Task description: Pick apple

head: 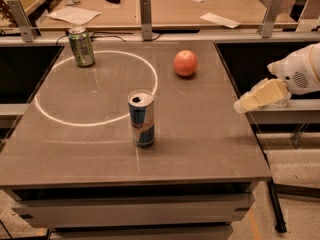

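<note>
The apple (185,63) is small, round and orange-red with a paler patch. It sits on the grey table (200,134) at the far right, short of the back edge. My gripper (252,100), cream-coloured on a white arm, hovers off the table's right edge. It is to the right of the apple and nearer the camera, and it touches nothing.
A blue and silver drink can (141,118) stands upright in the table's middle. A green can (81,46) stands at the far left. A white ring (95,86) is marked on the tabletop. Behind is a wooden desk (165,9) with papers and metal posts.
</note>
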### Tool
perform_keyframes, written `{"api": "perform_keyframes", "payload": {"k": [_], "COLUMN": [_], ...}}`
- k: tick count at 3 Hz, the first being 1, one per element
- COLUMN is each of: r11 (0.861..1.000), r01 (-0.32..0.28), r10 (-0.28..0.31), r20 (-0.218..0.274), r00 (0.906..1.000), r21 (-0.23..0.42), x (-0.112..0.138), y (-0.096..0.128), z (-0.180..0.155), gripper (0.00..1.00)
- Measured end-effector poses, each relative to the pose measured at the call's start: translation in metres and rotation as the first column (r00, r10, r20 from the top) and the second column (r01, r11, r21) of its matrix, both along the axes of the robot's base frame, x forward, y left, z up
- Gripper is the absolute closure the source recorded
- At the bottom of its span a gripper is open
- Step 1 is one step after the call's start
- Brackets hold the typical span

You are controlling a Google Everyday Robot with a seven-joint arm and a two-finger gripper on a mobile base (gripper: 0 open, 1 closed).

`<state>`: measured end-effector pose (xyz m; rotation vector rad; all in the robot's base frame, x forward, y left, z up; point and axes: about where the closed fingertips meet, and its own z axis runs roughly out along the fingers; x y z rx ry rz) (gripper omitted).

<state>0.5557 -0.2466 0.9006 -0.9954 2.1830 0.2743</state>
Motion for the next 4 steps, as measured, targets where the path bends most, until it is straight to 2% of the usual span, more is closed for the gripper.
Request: {"api": "perform_keyframes", "payload": {"k": [1, 2, 3, 4], "r11": [1.000, 0.999, 0.993, 0.975], "r01": [0.000, -0.001, -0.037, -0.138], "r10": [0.000, 0.000, 0.027, 0.108], "r20": [-0.001, 0.016, 0.087, 0.167], "r00": [1.0000, 0.9999, 0.9958, 0.9800], "r21": [0.002, 0.034, 0.109, 0.176], "x": [0.001, 0.004, 0.021, 0.037], "y": [0.000, 0.003, 0.009, 0.020], "z": [-0.001, -0.001, 0.006, 0.016], "gripper": [0.00, 0.00, 0.00, 0.00]}}
